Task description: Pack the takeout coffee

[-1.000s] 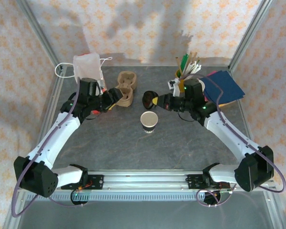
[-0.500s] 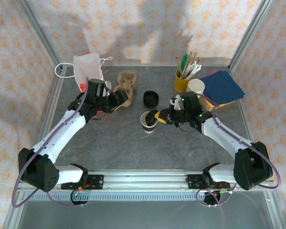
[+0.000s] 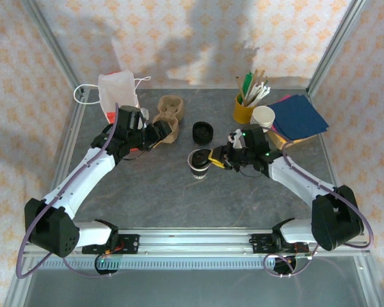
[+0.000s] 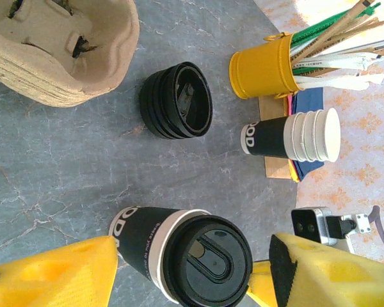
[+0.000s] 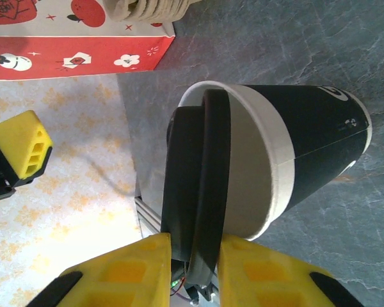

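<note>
Right gripper [image 3: 210,157] reaches in from the right side of the table [image 3: 166,198] to the paper cup [image 3: 198,166]. Its yellow fingers [image 5: 115,268] stand close on either side of the black lid [image 5: 198,179], at its rim. Whether they press on it or merely flank it cannot be told.

The cup stands upright near the middle of the table, its long axis vertical and its mouth pointing straight up. Its base rests on the grey surface, and its wall is dark, with white lettering and a white band under the rim. The lid is tilted at the mouth with its sip hole on top; it is not pressed home all round.

Farther back and to the left, the left gripper [image 3: 152,136] hangs near the pulp carrier [image 3: 168,121], with its fingers spread wide and nothing between them. A stack of spare lids [image 3: 203,132] sits just right of the carrier, apart from the cup.

Toward the far right corner are the yellow cup of stirrers [image 3: 244,109], a stack of paper cups [image 3: 264,116] just beside it, and blue napkins [image 3: 297,116]. A printed bag [image 3: 118,89] stands at the far left corner.
</note>
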Robot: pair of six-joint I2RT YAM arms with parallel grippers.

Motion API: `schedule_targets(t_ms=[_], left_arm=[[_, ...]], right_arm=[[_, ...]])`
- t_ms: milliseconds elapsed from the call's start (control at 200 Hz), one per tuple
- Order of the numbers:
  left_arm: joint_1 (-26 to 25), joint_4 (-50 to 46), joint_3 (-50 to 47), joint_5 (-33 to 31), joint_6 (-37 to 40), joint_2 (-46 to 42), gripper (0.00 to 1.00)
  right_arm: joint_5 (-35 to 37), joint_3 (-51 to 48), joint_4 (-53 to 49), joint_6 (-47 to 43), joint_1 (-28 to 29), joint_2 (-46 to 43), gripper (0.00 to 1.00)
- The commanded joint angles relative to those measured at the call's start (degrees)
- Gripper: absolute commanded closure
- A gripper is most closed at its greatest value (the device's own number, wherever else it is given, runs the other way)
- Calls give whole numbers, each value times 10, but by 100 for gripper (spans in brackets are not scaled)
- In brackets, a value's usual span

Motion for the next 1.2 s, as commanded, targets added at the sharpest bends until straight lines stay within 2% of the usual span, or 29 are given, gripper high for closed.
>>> schedule_targets(t_ms=[0, 425, 531, 616, 731, 876, 1001, 1191], left_arm=[[-4, 8, 3, -7, 0, 0, 34], [-4, 5, 1, -8, 7, 7, 35], [-4, 7, -3, -9, 11, 7, 34], [-4, 20, -13, -4, 20, 7, 33], [-18, 54, -30, 2, 57, 8, 25], [-38, 110, -74, 8, 108, 21, 11], [-43, 175, -115, 61, 130, 33, 4], [-47, 273, -173, 137, 130, 64, 3]], right_arm=[[15, 4, -12, -18, -4, 12, 76], [22, 3, -11, -32, -3, 28, 75], [37, 18, -44, -56, -3, 29, 73], [77, 46, -100, -101, -3, 26, 70], [110, 68, -123, -134, -3, 14, 65], [107, 47, -71, -140, -3, -5, 61], [114, 21, -26, -143, -3, -10, 59], [106, 8, 13, -139, -2, 6, 59]])
